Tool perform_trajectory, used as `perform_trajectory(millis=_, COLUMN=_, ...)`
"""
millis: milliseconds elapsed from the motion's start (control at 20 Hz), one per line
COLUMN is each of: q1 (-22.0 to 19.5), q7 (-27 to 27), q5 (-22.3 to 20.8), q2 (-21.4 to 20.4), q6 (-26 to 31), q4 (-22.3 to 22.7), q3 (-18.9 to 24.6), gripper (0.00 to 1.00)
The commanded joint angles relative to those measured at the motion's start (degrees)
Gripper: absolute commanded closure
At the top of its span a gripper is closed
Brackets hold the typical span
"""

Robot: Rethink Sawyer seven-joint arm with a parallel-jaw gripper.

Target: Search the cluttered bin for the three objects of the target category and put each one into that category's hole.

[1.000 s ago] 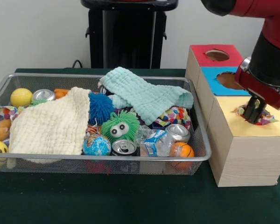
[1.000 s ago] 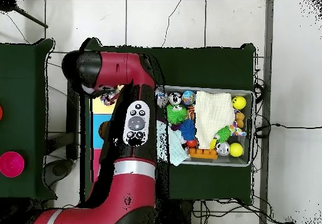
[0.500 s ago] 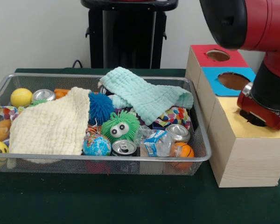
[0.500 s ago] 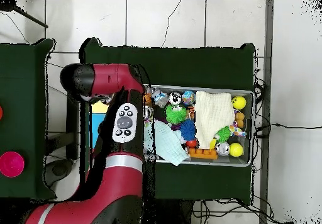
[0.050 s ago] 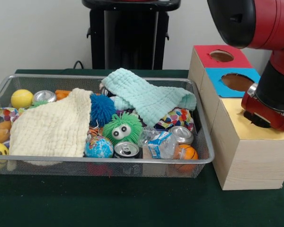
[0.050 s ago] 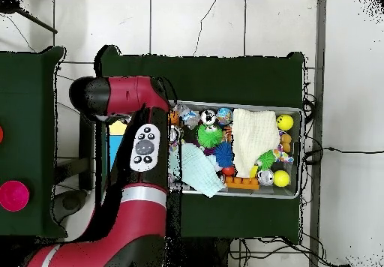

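From the front, the red and black arm [image 5: 270, 56] came down over the yellow-topped section [image 5: 265, 135] of the pale wooden box, its wrist covering that section's hole. The pincer was hidden behind the wrist housing, so I could not tell whether it was apart, together or clamped on anything. The blue-topped hole [image 5: 235, 81] and the red-topped hole [image 5: 222, 56] stood open and uncovered. How many target objects had already gone in could not be read; I judged the arm to be at a drop into the yellow hole, with more searching probably left.

The wire mesh bin [image 5: 109, 161] remained crowded. A cream knitted cloth [image 5: 52, 127] and a mint green cloth [image 5: 149, 97] lay over much of it. In view were a green fuzzy toy with eyes [image 5: 121, 128], a blue spiky ball [image 5: 102, 108], a small globe ball [image 5: 98, 147], silver drink cans [image 5: 126, 149], a crumpled clear plastic bottle [image 5: 157, 142], a colourful patterned wrapper [image 5: 177, 117] near the bin's box-side corner, and a yellow ball [image 5: 21, 98].

From overhead, the arm [image 6: 139, 148] covered much of the box, leaving patches of yellow and blue in view. The bin [image 6: 292, 193] lay just beside it, with the cream cloth [image 6: 253, 136] across its middle.
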Motion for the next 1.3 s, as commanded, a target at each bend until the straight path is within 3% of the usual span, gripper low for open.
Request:
perform_trajectory(millis=50, q1=0.5, q7=10.1, q5=0.5, q2=9.5, q6=-9.9, q4=6.3, q3=4.9, gripper=1.00)
perform_trajectory(millis=200, q1=0.3, q7=10.2, q5=1.6, q2=4.2, q6=-6.5, q4=8.5, q3=4.2, gripper=1.00)
perform_trajectory(millis=350, q1=-0.3, q7=8.2, q5=1.5, q2=-1.3, q6=2.9, q4=7.3, q3=2.4, gripper=1.00)
perform_trajectory(millis=500, q1=-0.6, q7=10.4, q5=2.9, q2=-6.3, q6=10.3, q4=5.5, q3=0.8, gripper=1.00)
perform_trajectory(millis=650, q1=-1.2, q7=9.0, q5=2.5, q2=-7.7, q6=12.2, q4=4.5, q3=0.5, gripper=1.00)
perform_trajectory(millis=900, q1=-2.1, q7=7.8, q5=1.8, q2=-7.6, q6=10.3, q4=3.2, q3=0.6, gripper=1.00)
perform_trajectory(millis=1300, q1=-3.3, q7=5.0, q5=0.8, q2=-9.4, q6=14.7, q4=0.6, q3=0.4, gripper=1.00)
